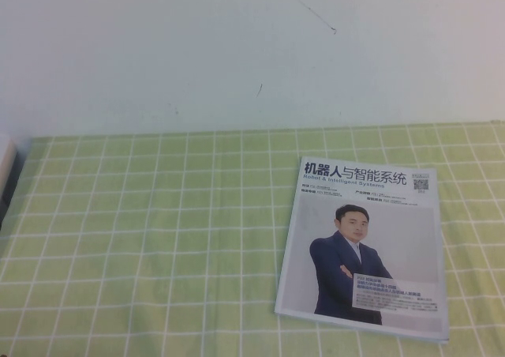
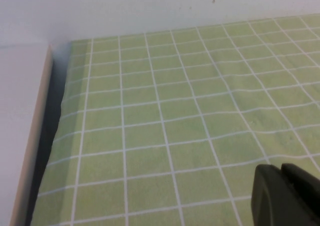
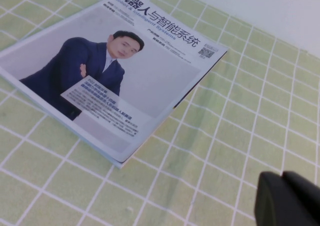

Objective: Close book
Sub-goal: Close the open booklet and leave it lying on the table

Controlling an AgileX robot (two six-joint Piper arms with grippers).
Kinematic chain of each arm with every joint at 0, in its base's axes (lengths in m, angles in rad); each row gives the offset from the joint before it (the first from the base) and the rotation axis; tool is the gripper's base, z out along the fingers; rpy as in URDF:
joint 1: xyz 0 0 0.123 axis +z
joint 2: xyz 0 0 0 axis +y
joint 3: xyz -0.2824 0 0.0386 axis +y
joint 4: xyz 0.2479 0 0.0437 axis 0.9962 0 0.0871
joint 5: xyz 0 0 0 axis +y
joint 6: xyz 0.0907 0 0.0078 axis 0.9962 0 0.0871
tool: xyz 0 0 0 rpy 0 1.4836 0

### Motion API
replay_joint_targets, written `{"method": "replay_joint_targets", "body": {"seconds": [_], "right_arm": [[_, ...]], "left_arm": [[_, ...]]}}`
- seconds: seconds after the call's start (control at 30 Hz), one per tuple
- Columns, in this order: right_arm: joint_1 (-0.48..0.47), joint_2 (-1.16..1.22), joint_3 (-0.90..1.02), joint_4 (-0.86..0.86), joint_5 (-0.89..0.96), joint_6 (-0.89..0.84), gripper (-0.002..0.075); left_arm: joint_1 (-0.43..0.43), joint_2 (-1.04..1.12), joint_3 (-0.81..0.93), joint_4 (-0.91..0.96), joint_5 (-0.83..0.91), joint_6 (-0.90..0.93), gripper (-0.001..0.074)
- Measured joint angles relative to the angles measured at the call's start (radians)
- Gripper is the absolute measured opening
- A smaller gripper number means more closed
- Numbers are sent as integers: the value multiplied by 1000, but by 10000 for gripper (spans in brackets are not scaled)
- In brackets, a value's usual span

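Since the thin glossy book with the man in a navy suit on its cover [image 1: 363, 246] is lying flat and shut, front cover up, I'd say the closing step is basically done. It sits on the right side of the surface, on the green cloth with a white grid [image 1: 158, 238], a bit short of the plain white wall [image 1: 237, 49]. No page is lifting as far as I can see; the stack looks neat along the visible edges. Neither arm shows in the high view. The left pincer [image 2: 281, 173] hangs over bare cloth, well apart from the book and not far from a pale flat slab at the cloth's left edge [image 2: 20, 126]. Its two dark halves look pressed together with nothing between them. The right pincer [image 3: 282, 178] hovers over bare cloth near the book but not touching it. It looks pressed together too, and empty. If anything's left, my guess is just keeping both arms clear so nothing nudges the cover back open, maybe a light press on top if it springs.
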Motion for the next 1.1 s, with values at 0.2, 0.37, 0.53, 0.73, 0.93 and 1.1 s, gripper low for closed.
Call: {"method": "replay_joint_targets", "body": {"seconds": [0.2, 0.37, 0.53, 0.73, 0.93, 1.1], "right_arm": [[0, 0, 0, 0, 0, 0, -4], [0, 0, 0, 0, 0, 0, -3], [0, 0, 0, 0, 1, 0, -3], [0, 0, 0, 0, 1, 0, -4], [0, 0, 0, 0, 2, 0, -4], [0, -6, 19, 0, -16, 0, -4]], "left_arm": [[0, 0, 0, 0, 1, -44, -4], [0, 0, 0, 0, 1, -48, -4], [0, 0, 0, 0, 1, -40, -4], [0, 0, -2, 0, 1, -40, -4], [0, 0, -2, 0, 6, -40, -4], [0, 0, -2, 0, 7, -40, -4]]}}
